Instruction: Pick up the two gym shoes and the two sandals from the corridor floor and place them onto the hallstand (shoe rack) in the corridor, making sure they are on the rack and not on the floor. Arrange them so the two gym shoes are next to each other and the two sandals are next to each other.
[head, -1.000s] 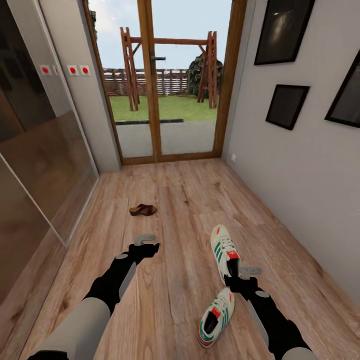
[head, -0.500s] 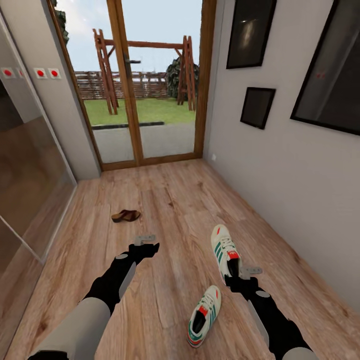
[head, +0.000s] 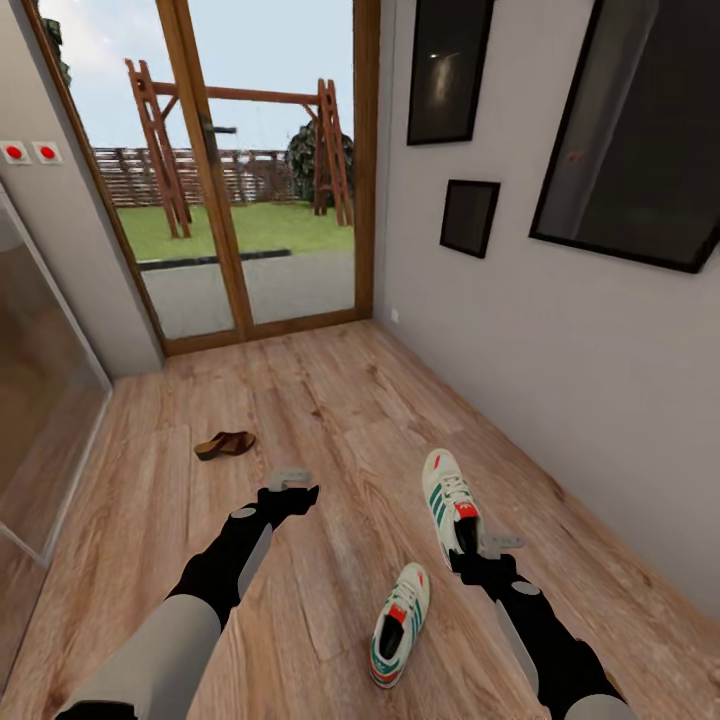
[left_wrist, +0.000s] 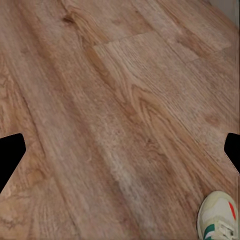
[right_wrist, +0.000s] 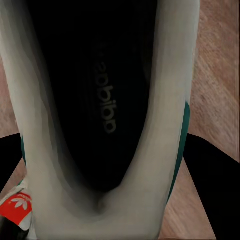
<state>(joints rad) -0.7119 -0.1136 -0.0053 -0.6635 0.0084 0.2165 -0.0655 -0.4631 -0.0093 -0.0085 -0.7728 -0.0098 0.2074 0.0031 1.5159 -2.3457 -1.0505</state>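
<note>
One gym shoe (head: 450, 500) is gripped at its heel by the right gripper (head: 470, 548); its mate (head: 397, 627) and a sandal (head: 225, 444) lie on the corridor floor (head: 330, 400). The left gripper (head: 290, 485) is spread wide, empty. Nothing is judged racked yet.

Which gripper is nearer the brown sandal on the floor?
Left. The left gripper hangs open over bare floor, with the sandal just beyond it toward the door. The right gripper is across the corridor, shut on a gym shoe.
</note>
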